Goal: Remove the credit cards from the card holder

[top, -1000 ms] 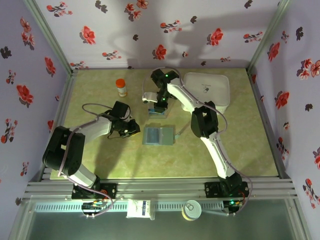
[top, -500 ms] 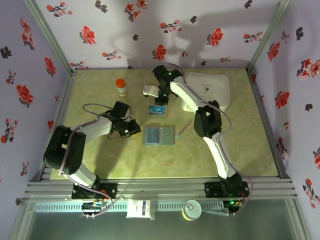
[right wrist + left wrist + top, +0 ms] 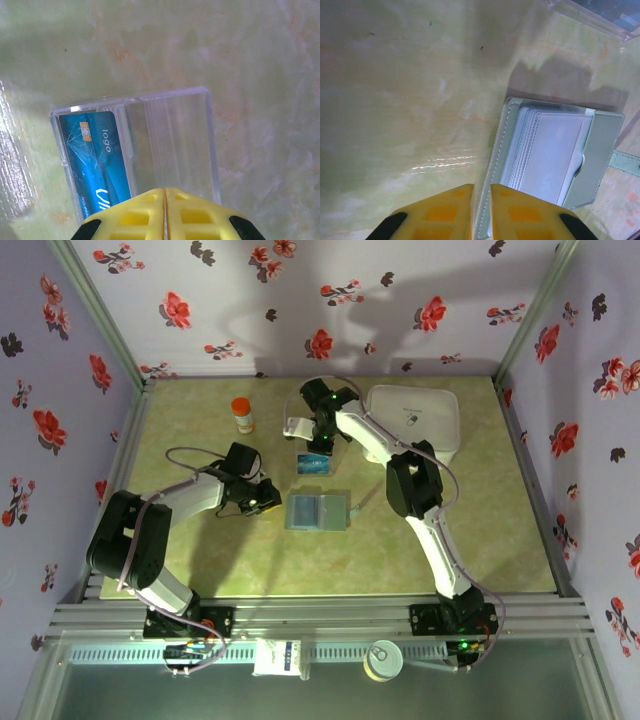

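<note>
One blue credit card (image 3: 95,160) lay in the clear tray (image 3: 175,135), the right gripper (image 3: 165,192) closed and empty above it. The left gripper (image 3: 481,195) hovered beside the open card holder's (image 3: 607,145) edge on the worktop (image 3: 395,100).

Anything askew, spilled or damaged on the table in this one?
Nothing stands out. The card holder lies open and flat, one blue card sits inside one compartment of the clear tray, and the orange-capped bottle stands upright.
</note>
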Controlling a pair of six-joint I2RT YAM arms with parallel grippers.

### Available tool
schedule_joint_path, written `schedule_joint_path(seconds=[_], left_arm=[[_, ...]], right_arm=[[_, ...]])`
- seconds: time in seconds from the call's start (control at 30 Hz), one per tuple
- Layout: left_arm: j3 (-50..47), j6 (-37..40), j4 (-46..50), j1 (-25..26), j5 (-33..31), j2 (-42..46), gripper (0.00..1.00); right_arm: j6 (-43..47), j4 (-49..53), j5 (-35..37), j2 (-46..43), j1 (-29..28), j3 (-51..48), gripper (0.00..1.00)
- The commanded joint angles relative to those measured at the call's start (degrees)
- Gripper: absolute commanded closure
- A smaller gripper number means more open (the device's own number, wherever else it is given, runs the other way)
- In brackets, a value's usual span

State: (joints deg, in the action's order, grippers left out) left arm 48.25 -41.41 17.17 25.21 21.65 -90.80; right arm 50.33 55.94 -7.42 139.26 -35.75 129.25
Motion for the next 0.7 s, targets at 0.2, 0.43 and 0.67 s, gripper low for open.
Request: schedule_joint_path(seconds=[0.2,0.43,0.67], left_arm=[[-0.35,-0.03,-1.32,-0.38,0.96,1.35,0.85],[-1.15,0.06,-4.23,-0.43,3.23,-0.14,0.85],[-2.17,-0.29,-6.35,0.05,5.32,-1.22,0.87]], right_arm=[[-7.85,-4.82,5.23,-7.38,-1.05,-3.01,0.84],[-26.93,-12.48,7.46,-16.47,-3.5,-14.23,0.78],[-58.94,-23.91,3.76,-27.19,-5.42,-32.58,0.75]])
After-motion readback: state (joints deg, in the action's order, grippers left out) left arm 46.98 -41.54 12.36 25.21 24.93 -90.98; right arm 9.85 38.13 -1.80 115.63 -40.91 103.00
